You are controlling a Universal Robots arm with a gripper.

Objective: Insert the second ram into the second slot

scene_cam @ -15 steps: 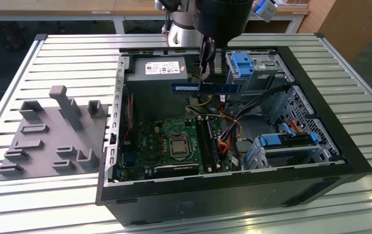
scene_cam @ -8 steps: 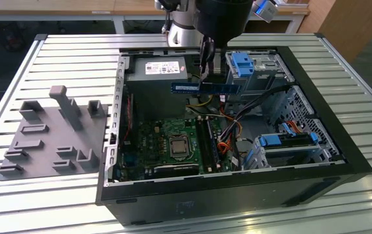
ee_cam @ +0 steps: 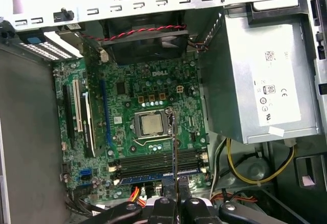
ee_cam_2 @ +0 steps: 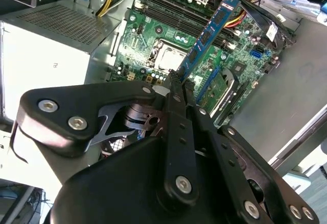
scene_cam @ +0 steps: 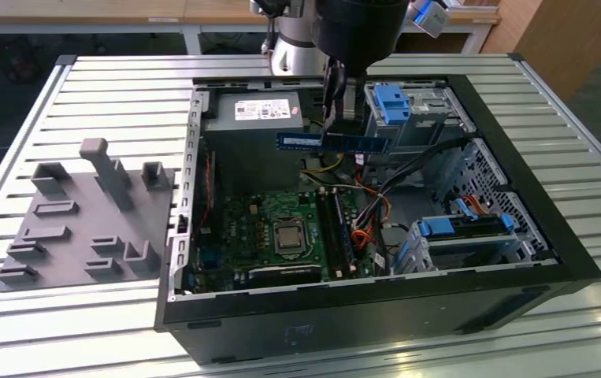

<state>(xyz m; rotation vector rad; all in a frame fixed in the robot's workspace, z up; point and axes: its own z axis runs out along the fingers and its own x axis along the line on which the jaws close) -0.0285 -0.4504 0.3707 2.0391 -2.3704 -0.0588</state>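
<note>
Tool (scene_cam: 332,134) clamped on the second ram (scene_cam: 363,143), fingers (ee_cam_2: 176,94) pinched together on the stick about mid-length. Ram is blue-green and held level, long edge flat, up in the air inside the open computer case (scene_cam: 384,295). In the exterior view it hangs just in front of the power supply (scene_cam: 253,118) and beside the upper blue drive bracket (scene_cam: 390,102), well above the motherboard (scene_cam: 263,209). Ram not in any slot, touching nothing but the tool. Memory slots (scene_cam: 339,232) sit on the board just beside the processor socket (scene_cam: 287,235), toward the exterior view's right. The stick runs crosswise to the slots, not along them. Second wrist view: tool (ee_cam_2: 179,78) grips the ram (ee_cam_2: 209,35) near mid-length; one part sticks out over the board, and the rest is hidden behind the tool. First wrist view: ram (ee_cam: 173,147) seen edge-on as a thin line from the tool (ee_cam: 174,199), crossing over the slots (ee_cam: 158,162) toward the socket (ee_cam: 152,124). One slot there shows a blue strip along it; can't tell what it is. Case stands on a slatted metal surface (scene_cam: 121,87). Grey fixture block (scene_cam: 79,213) lies on it to the exterior view's left, apart from the case. Second blue bracket (scene_cam: 469,226) is low on the case's right side.
</note>
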